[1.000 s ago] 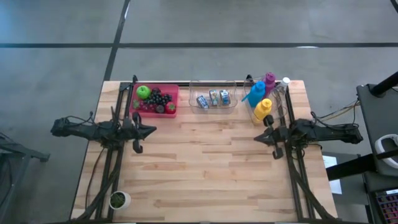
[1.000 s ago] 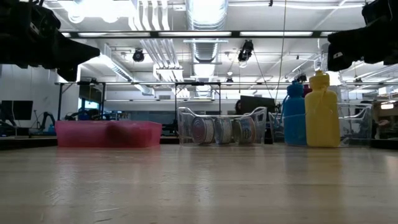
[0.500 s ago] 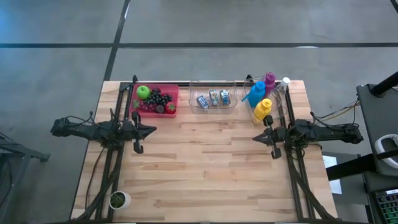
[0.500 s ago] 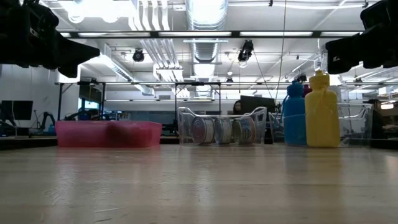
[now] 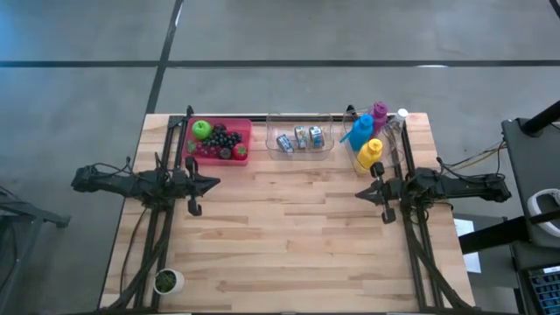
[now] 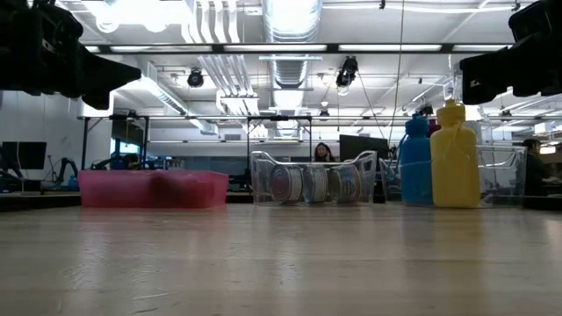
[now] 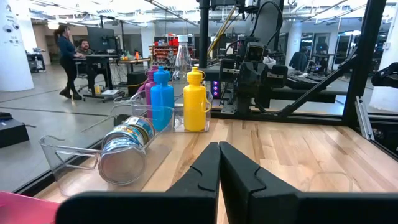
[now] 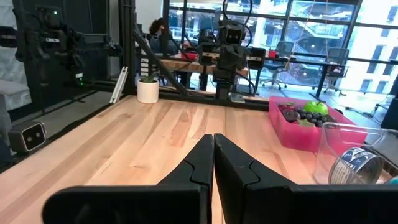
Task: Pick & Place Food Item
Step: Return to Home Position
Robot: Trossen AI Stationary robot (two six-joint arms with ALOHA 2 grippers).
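Note:
A pink tray [image 5: 241, 131] stands at the table's far left and holds a green apple [image 5: 202, 129], dark grapes [image 5: 226, 138] and other small fruit. The right wrist view shows the tray [image 8: 292, 132] with the apple [image 8: 318, 107] in it. My left gripper [image 5: 217, 184] hovers shut above the table's left side, pointing level toward the right edge, just nearer than the tray. My right gripper [image 5: 357, 194] hovers shut above the right side, pointing level toward the left edge. The wrist views show each pair of fingers closed on nothing: left gripper [image 7: 219, 163], right gripper [image 8: 213, 158].
A clear bin [image 5: 273, 122] at the far middle holds tin cans [image 5: 301, 137]. Another clear bin [image 5: 395, 131] at the far right holds blue, yellow and purple bottles [image 5: 360, 131]. A small potted plant [image 5: 166, 281] sits at the near left corner. Bare wood lies between the arms.

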